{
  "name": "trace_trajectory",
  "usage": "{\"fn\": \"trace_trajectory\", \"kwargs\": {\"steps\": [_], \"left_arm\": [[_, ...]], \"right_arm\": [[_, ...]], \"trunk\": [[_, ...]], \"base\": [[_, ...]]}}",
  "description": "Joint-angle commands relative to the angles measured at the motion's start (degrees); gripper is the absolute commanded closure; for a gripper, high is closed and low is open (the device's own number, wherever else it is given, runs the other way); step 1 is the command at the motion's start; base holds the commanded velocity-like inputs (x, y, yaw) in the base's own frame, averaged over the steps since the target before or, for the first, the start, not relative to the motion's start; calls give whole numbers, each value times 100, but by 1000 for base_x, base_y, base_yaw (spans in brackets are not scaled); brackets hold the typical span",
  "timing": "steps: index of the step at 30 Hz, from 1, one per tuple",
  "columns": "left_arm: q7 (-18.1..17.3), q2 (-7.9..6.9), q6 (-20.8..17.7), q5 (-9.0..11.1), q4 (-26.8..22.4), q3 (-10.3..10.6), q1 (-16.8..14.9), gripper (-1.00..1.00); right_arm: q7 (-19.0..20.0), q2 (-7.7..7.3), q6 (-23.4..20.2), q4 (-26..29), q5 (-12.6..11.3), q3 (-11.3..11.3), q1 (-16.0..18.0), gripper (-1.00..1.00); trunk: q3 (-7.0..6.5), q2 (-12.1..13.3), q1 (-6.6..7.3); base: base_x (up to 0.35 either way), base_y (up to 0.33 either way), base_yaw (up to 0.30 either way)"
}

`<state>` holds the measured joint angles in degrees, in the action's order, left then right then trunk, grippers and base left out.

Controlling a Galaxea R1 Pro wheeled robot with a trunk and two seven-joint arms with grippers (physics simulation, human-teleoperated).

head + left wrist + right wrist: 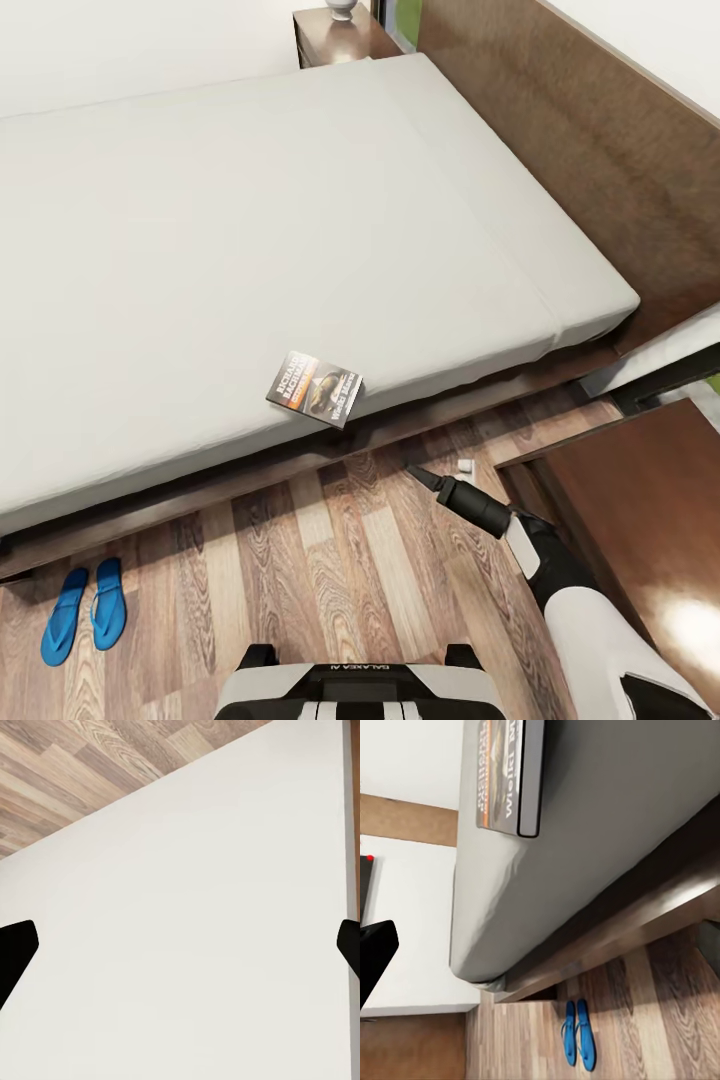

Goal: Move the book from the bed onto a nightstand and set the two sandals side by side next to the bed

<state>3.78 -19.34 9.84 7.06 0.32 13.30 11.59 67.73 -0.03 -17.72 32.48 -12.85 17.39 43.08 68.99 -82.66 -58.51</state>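
Book (315, 388) lying flat on the bed (250, 250), right at the near edge of the mattress, one corner just overhanging the wooden frame. Right pincer (418, 472) hovering at about mattress height, near the bed's near edge and apart from the book; fingers looking close together in the head view, yet not showing whether spread or pressed together. Left pincer (180, 945) standing spread, empty, two dark fingertips (15, 945) at opposite borders of the left wrist view.

Judging the step in hand as reaching for the book. Recommended: keeping the right pincer at about mattress height, approaching from the floor side, closing over the overhanging corner, avoiding any push further onto the mattress.

Sandals (85, 610) lying side by side on the floor by the near edge of the bed. Nightstand (640, 520) standing beside the right arm, glossy top bare where showing. Containers: none showing.
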Motion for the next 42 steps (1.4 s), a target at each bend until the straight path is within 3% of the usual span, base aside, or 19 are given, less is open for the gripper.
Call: {"fn": "trace_trajectory", "kwargs": {"steps": [1, 4, 10, 21, 25, 30, 42], "left_arm": [[9, 0, 19, 59, 3, 50, 1, -100], [9, 0, 12, 56, 3, 50, -2, -100], [9, 0, -6, 51, 3, 50, -6, -100], [10, 0, -14, 43, 4, 58, -8, -100], [9, 0, -11, 42, 4, 58, -8, -100], [9, 0, -9, 41, 2, 59, -8, -100], [9, 22, -9, 41, 3, 59, -8, -100]], "right_arm": [[7, 17, -58, -3, -25, 5, 14, -100], [-7, 45, -61, -3, -25, 3, 45, -100], [-32, 86, -74, -9, -31, 5, 129, -100], [-40, 101, -83, -21, -71, 14, 261, -100], [-46, 83, -116, -118, -300, 15, 330, -100], [-54, 57, -177, -416, -538, 12, 490, -100], [-65, 49, -202, -692, -643, 10, 760, -100]], "trunk": [[2, -2, 0], [2, -2, 0], [109, -242, -132], [109, -242, -132], [109, -242, -132], [199, -443, -242], [217, -483, -264]], "base": [[0, 0, 0], [0, 0, 0], [0, 0, 0], [0, 0, 0], [0, 0, 0], [0, 0, 0], [0, 0, 0]]}}
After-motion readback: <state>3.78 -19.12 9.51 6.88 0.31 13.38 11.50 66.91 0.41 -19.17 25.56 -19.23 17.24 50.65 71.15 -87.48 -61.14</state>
